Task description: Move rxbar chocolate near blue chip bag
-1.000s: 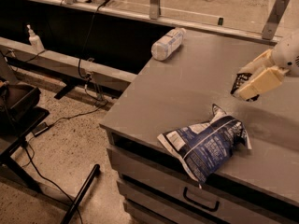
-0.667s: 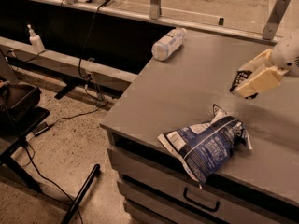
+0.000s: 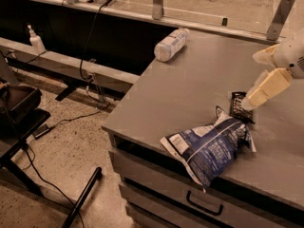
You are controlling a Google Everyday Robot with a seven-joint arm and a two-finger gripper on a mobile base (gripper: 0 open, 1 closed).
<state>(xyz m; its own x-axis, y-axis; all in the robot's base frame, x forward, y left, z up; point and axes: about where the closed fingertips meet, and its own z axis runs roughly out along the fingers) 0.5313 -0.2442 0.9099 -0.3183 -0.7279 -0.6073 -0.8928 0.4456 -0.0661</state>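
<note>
Tool (image 3: 248, 103) sits low at the right of the desk (image 3: 190, 89), tip down on the bar; it's open and has let go. Nearest, blue chip bag (image 3: 209, 146) overhangs the front edge. Rxbar chocolate (image 3: 236, 106), held up in the air a second ago, now lies flat against the bag's top corner. Placement looks basically done, only the retreat is left. Farther back, clear bottle (image 3: 171, 44) on its side, well apart, blocking nothing.

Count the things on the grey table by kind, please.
Chip bags: 1, the blue chip bag
Snack bars: 1, the rxbar chocolate, with the gripper right above it
Bottles: 1, the clear plastic bottle
Total: 3
</note>
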